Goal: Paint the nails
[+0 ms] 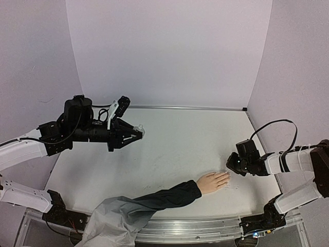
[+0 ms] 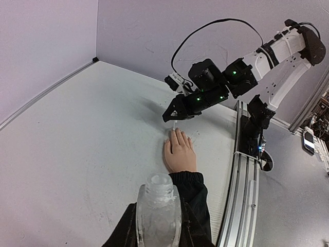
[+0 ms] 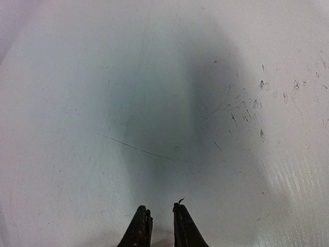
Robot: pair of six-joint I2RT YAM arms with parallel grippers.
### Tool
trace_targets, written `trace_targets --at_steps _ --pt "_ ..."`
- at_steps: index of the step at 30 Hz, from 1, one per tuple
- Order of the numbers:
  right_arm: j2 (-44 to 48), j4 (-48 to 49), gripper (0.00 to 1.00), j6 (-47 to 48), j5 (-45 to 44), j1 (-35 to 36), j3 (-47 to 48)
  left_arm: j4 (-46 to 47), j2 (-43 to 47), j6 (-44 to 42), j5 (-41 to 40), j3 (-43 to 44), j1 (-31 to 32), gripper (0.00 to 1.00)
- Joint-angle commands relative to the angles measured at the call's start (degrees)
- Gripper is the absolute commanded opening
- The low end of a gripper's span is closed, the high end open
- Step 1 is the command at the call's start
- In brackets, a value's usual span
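Note:
The pale peach mannequin hand [image 1: 212, 181] lies palm down on the white table, in a dark navy sleeve [image 1: 167, 197]. Its nails [image 2: 177, 133] are skin-toned and barely show. My right gripper [image 1: 230, 166] hovers just past the fingertips, shut on a thin pale brush [image 2: 175, 125] that points down at them; in the right wrist view the gripper [image 3: 161, 208] shows a narrow gap over bare table. My left gripper [image 1: 138, 131] is raised over the back left of the table, shut on a small clear bottle [image 2: 158, 206] with an open neck.
A grey cloth [image 1: 115, 218] continues from the sleeve over the table's near edge. A metal rail [image 2: 244, 206] runs along that edge. Lilac walls [image 1: 169, 51] close in the back and sides. Dark scuffs [image 3: 257, 110] mark the table near my right gripper.

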State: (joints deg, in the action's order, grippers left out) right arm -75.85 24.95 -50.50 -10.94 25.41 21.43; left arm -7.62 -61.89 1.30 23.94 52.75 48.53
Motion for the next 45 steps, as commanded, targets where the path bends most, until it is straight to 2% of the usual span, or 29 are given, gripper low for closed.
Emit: trace_targets --at_steps 1,12,25,45 --pt "0.76 -0.25 0.0 1.27 -0.57 -0.23 2.68 0.94 0.88 -1.04 0.24 1.11 -0.11 0.0" --pt "-1.25 0.03 0.0 1.0 0.27 -0.23 3.2 0.68 1.08 -0.86 0.43 1.12 -0.11 0.0" --pt "2.18 -2.54 0.0 0.76 -0.59 -0.26 1.49 0.41 0.46 -0.77 0.73 1.52 -0.11 0.0" --pt "-0.86 -1.7 0.0 1.0 -1.2 -0.22 1.57 0.28 0.29 -0.42 0.89 1.92 -0.11 0.0"
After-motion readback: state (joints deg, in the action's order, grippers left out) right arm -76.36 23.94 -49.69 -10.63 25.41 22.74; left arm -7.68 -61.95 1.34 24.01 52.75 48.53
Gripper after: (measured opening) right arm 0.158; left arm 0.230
